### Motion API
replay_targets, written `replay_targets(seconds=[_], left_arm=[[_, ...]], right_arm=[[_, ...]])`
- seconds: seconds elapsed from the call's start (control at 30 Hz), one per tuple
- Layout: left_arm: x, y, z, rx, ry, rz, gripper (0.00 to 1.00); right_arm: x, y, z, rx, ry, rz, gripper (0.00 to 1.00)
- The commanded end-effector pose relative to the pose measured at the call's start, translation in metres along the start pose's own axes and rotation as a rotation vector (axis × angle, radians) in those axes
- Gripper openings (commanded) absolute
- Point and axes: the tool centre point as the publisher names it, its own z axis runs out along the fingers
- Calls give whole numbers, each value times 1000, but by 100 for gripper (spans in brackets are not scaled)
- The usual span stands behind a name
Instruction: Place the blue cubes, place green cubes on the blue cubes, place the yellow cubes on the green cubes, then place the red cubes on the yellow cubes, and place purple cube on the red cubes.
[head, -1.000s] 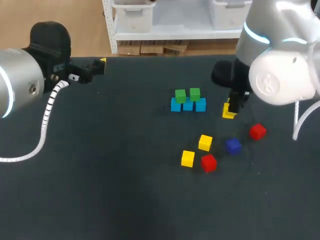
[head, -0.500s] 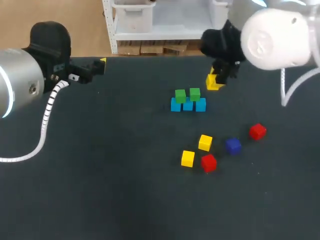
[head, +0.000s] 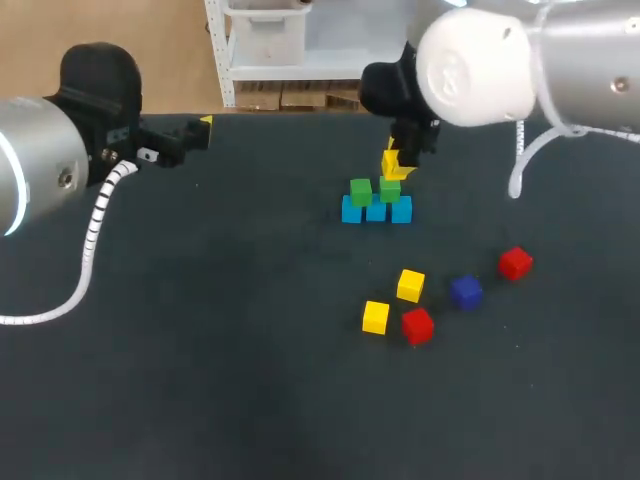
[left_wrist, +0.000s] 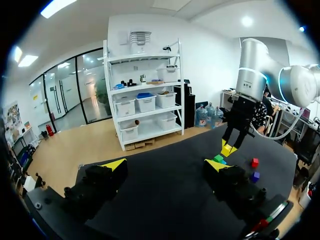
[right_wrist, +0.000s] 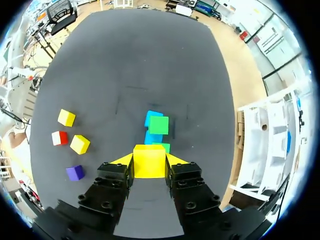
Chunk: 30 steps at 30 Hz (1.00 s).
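A yellow cube (right_wrist: 149, 161) is being clamped from both sides in the right gripper (head: 397, 160), just above the green cubes (head: 362, 192) already stacked on the blue cubes (head: 376, 210) toward the table's (head: 200, 350) far edge, while two yellow cubes (head: 410, 285), two red cubes (head: 417, 325) and the purple cube (head: 466, 291) are being left loose, and the left gripper (left_wrist: 165, 167) is being held spread, empty.

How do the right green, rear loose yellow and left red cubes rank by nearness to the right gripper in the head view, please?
1. right green cube, just below the right gripper.
2. rear loose yellow cube, mid-table.
3. left red cube, frontmost.
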Motion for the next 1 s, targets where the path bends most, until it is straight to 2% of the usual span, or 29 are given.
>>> replay_targets(seconds=[0.03,0.3,0.5,1.0], left_arm=[[2,-1,1,-6,-8,-2,100],[2,-1,1,-6,-8,-2,100],[2,-1,1,-6,-8,-2,100],[2,-1,1,-6,-8,-2,100]], right_arm=[[-10,-6,9,-18,21,-10,0],[-18,-1,23,-30,49,-33,0],[-20,-2,25,-22,62,15,0],[-17,-19,33,8,90,60,0]])
